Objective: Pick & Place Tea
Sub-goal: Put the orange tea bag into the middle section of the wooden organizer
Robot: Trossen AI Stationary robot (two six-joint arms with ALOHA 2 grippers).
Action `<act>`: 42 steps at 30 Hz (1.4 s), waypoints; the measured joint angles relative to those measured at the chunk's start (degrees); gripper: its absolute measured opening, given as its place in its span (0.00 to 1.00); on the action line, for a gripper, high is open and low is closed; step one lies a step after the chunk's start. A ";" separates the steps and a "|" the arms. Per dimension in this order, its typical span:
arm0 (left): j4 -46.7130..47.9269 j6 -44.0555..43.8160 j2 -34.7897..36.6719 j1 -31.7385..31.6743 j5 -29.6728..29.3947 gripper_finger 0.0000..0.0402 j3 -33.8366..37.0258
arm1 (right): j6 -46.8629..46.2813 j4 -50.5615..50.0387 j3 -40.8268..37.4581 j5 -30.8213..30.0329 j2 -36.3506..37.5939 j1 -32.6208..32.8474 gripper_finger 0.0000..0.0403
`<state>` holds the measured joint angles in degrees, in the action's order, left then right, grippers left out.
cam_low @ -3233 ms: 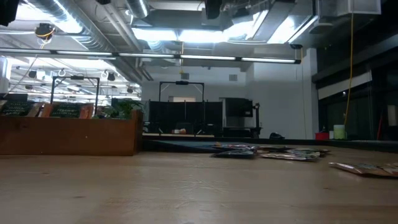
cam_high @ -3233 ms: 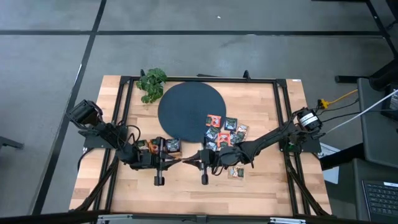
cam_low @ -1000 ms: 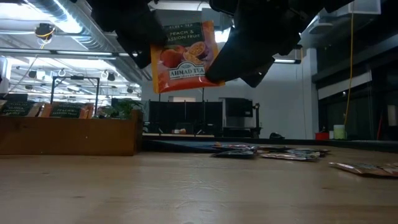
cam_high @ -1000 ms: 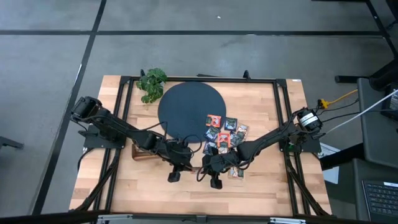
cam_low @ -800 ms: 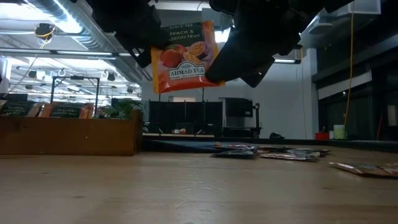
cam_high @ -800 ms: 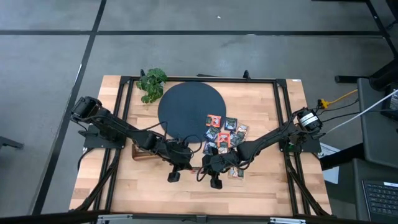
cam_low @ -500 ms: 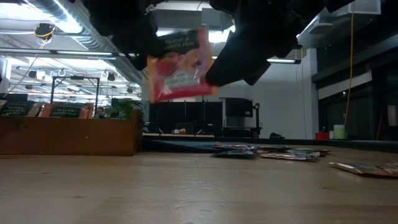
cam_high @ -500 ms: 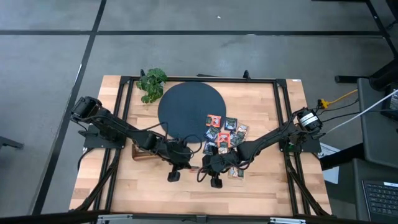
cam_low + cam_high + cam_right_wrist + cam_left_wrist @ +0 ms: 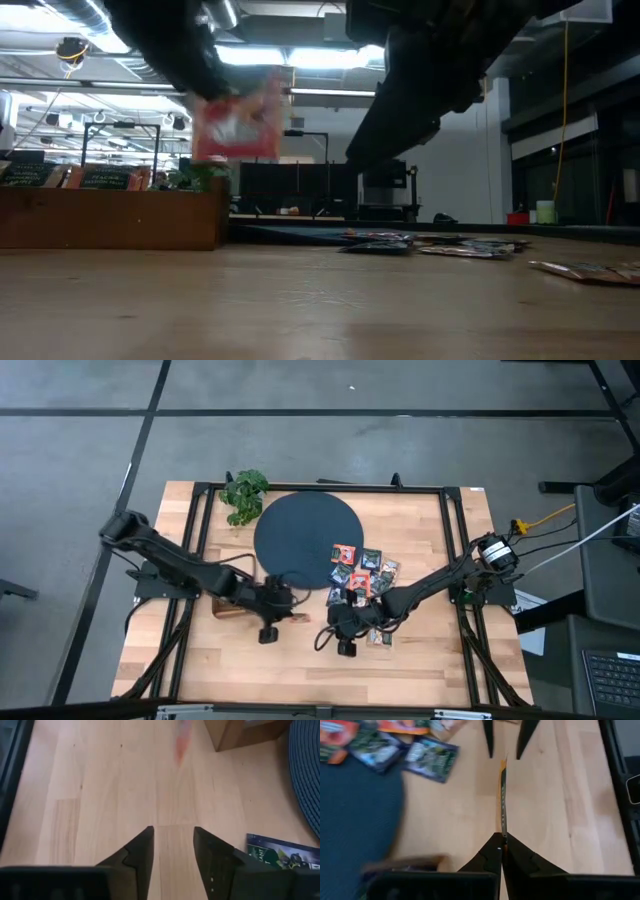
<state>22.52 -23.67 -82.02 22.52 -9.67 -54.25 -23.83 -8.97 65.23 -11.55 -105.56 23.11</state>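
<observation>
- The left pincer [image 9: 500,851] grips an orange-red sachet [image 9: 503,800] edge-on above the counter [image 9: 420,660], near the wooden tray [image 9: 228,607].
- The right pincer [image 9: 173,845] stands open and empty, just beside.
- Carry the sachet level to the tray, keeping the pinch firm, since thin foil probably slips.
- Remaining sachets [image 9: 362,572] lie beside the dark disc [image 9: 300,530].

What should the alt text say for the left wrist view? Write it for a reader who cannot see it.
The left tool is shut on an orange tea sachet, held edge-on above the wooden table. Beyond it stand the right tool's two open fingers; more sachets lie beside the dark disc.
</observation>
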 joint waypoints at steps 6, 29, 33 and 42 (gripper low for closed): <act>2.98 -8.73 10.83 4.18 -5.40 0.01 6.09 | 0.00 -0.02 -0.02 0.00 0.00 0.05 0.35; 23.77 -29.68 26.01 10.39 -13.12 0.01 18.11 | -0.11 0.48 0.01 -2.40 0.00 0.05 0.35; 22.18 -30.92 25.97 10.39 -13.91 0.01 20.62 | -0.12 0.50 -0.01 -2.40 0.00 0.05 0.35; 22.02 -31.15 25.99 10.39 -15.14 0.02 21.08 | -0.13 0.52 -0.02 -2.41 0.00 0.05 0.35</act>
<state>44.53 -54.83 -56.03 32.91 -24.81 -33.17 -23.97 -8.45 65.21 -13.96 -105.56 23.16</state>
